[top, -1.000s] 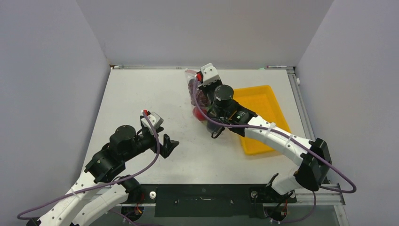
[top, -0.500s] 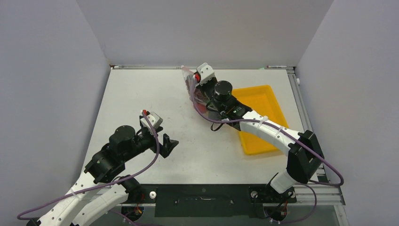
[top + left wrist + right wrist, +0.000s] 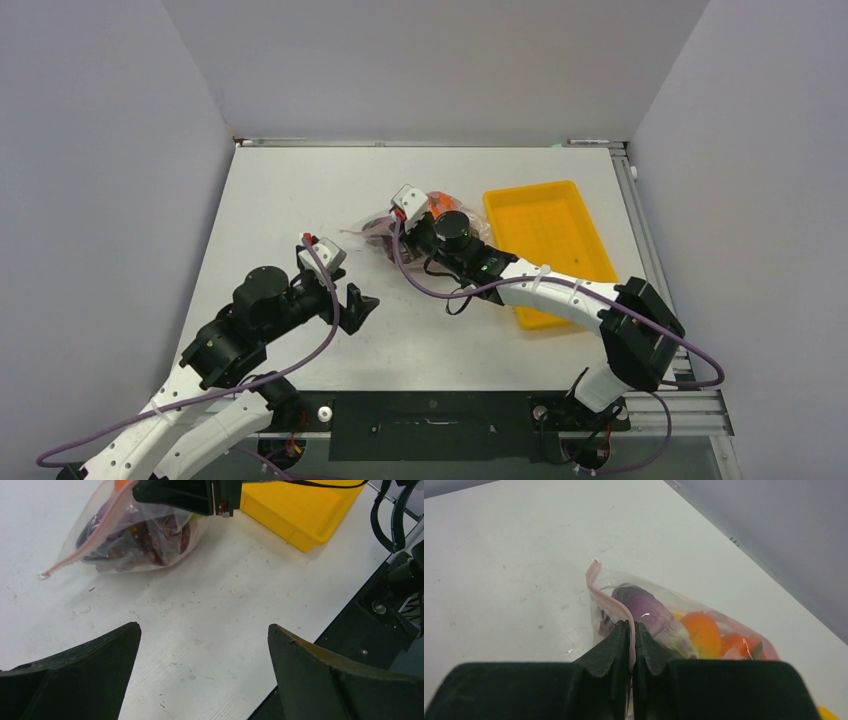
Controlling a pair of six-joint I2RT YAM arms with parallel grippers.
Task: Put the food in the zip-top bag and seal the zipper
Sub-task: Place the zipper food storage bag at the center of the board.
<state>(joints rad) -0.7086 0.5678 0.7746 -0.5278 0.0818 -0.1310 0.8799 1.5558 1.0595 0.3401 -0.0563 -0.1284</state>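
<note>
I'm in the sealing step: the food point(image 3: 142, 532) looks to be inside the zip-top bag point(image 3: 375, 228), which lies on the table point(image 3: 300, 190) just left of the yellow tray point(image 3: 545, 230). My right jaws are clamped together on the zipper point(image 3: 605, 596). My left jaws stand wide apart on nothing, well above the table nearer to me. Next, I judge, I should run the pinch along the strip to its free corner, with the left side pinning the bag so it doesn't drag. The right wrist view shows the pinch itself, with the eggplant point(image 3: 644, 607) and an orange piece point(image 3: 701, 632) behind it. Both wrist views show the strip's run down to its corner by the table. From above, the wrist hides most of the bag. I cannot tell whether the strip ahead is pressed shut.
</note>
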